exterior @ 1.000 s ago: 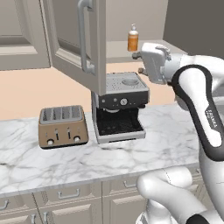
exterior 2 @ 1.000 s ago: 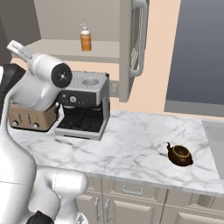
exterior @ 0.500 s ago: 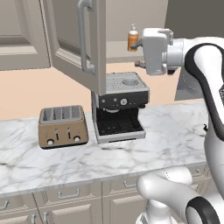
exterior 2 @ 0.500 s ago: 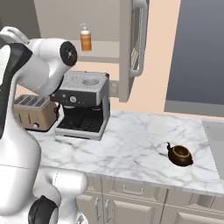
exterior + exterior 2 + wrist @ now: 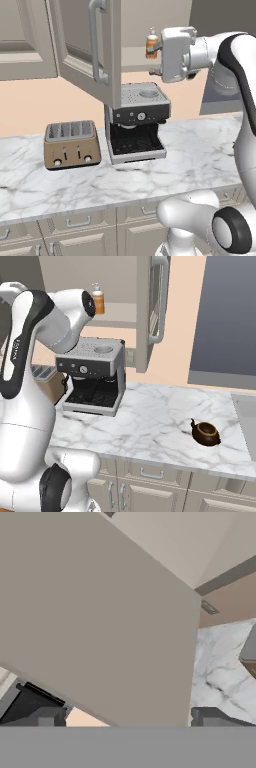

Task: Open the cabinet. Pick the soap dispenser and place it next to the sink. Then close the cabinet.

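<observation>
A white marble counter (image 5: 200,150) runs across the kitchen under greige wall units, and quite a bit is parked on it: a brown four-slot toaster (image 5: 71,144) at the left, and a silver-and-black coffee machine (image 5: 136,121) just right of it, directly below the cabinet (image 5: 85,45). The cabinet's doors are swung open, with the left door and its long silver bar handle (image 5: 97,42) hanging out over the coffee machine. The soap dispenser (image 5: 152,44), small and orange-brown with a white pump, is seen upright on the cabinet shelf, up above the coffee machine. The gripper (image 5: 156,60) is raised to shelf height just right of the bottle, as the left base view shows it, but still well short of it. The fingers are spread wide with nothing held between them; in the hand view the two dark finger tips (image 5: 35,712) are seen far apart with a big flat greige panel filling the space ahead, and marble is glimpsed off at the right. From the right base view the bottle (image 5: 98,299) is partly tucked behind the white arm, and the gripper itself is mostly hidden far to its left, but that view gives what the left one doesn't: a small brown teapot (image 5: 206,433) sitting alone on the marble farther right, and the edge of the sink (image 5: 246,416) at the far right.
</observation>
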Motion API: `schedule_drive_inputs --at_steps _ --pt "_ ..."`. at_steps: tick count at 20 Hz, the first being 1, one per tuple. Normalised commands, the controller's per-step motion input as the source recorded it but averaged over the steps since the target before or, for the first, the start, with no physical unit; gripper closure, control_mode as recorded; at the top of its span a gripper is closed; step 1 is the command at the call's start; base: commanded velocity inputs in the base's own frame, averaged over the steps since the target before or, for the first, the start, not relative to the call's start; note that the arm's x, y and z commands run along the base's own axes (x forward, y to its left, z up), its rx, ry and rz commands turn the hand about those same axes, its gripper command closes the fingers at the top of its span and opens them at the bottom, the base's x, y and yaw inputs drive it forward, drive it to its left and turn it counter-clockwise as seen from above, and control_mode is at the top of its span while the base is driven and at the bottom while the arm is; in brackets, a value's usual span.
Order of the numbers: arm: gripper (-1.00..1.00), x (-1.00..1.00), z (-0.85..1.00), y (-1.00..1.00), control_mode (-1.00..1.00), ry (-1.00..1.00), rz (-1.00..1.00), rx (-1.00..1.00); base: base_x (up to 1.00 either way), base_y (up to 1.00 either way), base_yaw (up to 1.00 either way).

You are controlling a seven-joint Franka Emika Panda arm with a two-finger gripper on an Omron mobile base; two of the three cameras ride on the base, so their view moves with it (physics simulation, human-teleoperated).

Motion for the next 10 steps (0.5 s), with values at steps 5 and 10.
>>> schedule_drive_inputs --at_steps 5,10 --pt "-1.00 0.00 0.00 0.14 -1.00 0.00 0.18 0.00 0.00 0.00 0.00" --pt "-1.00 0.09 0.00 0.33 -1.00 0.00 0.18 0.00 0.00 0.00 0.00"
